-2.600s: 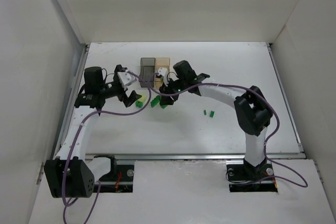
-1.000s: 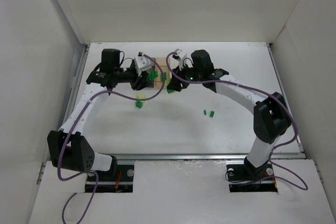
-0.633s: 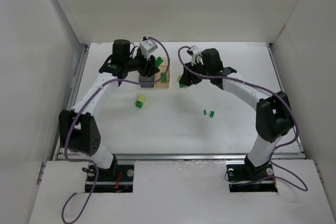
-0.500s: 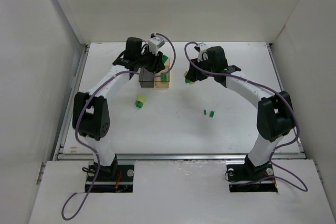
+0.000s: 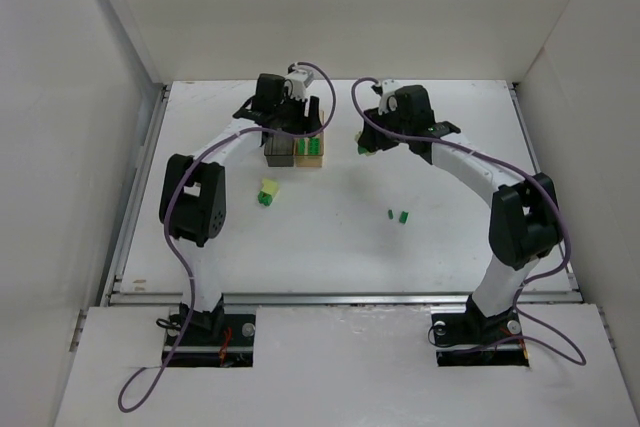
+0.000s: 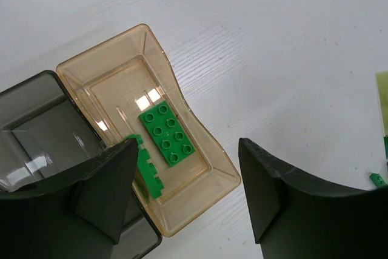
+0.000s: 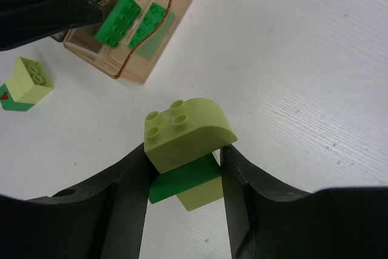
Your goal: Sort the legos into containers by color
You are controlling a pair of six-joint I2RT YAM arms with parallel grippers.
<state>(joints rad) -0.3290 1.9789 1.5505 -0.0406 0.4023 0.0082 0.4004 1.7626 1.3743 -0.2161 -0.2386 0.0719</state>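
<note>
My left gripper is open, hovering over the amber box; from above it covers the boxes' far end. One dark green plate lies flat in the amber box. A second leans on the box's left wall by my left finger. The smoky grey box adjoins it. My right gripper is shut on a stack: a pale yellow-green curved brick on a dark green plate and a pale brick. It hangs right of the boxes.
A pale yellow-green brick on a dark green one sits in front of the boxes, also in the right wrist view. Two tiny dark green bricks lie mid-table. White walls enclose the table on three sides.
My left gripper swung back and right over the boxes and let go of a dark green plate into the amber box. My right gripper moved right and back, holding the stack.
</note>
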